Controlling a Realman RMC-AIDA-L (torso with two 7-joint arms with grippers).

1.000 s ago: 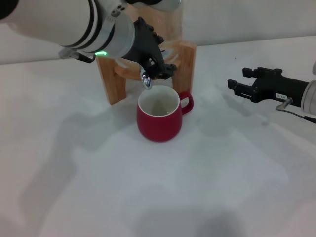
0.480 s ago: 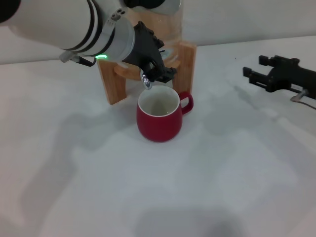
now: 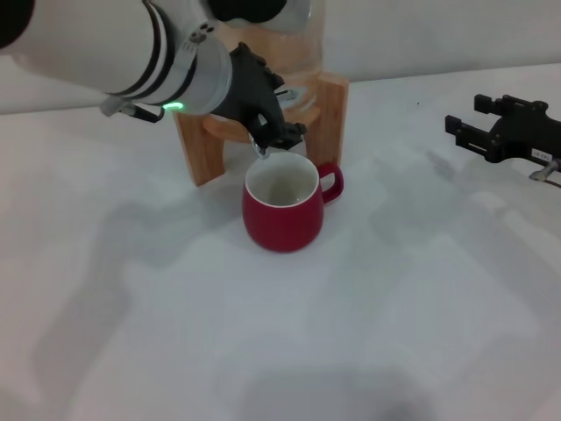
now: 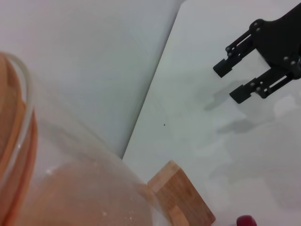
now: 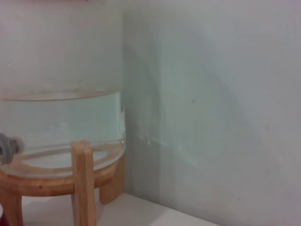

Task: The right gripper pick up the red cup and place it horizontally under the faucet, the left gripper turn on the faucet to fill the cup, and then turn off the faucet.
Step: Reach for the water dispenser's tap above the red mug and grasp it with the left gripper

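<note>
The red cup (image 3: 282, 207) stands upright on the white bench (image 3: 368, 316), its white inside showing and its loop handle turned toward the robot's right; it sits just in front of the wooden stand (image 3: 254, 123) and directly below the faucet (image 3: 259, 146), whose chrome spout hangs just above the cup's far rim.

The left pincer (image 3: 273, 132) — black, on the thick white arm with the green light — is at the faucet, its fingers around the tap above the spout; whether they actually clamp the lever cannot be told, since the claw itself hides the contact.

The right pincer (image 3: 469, 132) hovers well apart from the cup, out at the right edge of the bench; its two slim black fingers stand parted with nothing between them; the left wrist view shows the same claw (image 4: 235, 80) with a clear gap between its fingers, above bare bench.

The glass jar (image 5: 61, 122) rests on the stand's ring; the right wrist view shows clear water in it, the surface line about midway up the visible glass, and one stand leg (image 5: 83, 181) in front; in the left wrist view a small bit of the cup's red (image 4: 245, 221) shows beside a wooden leg — little else of it.
</note>
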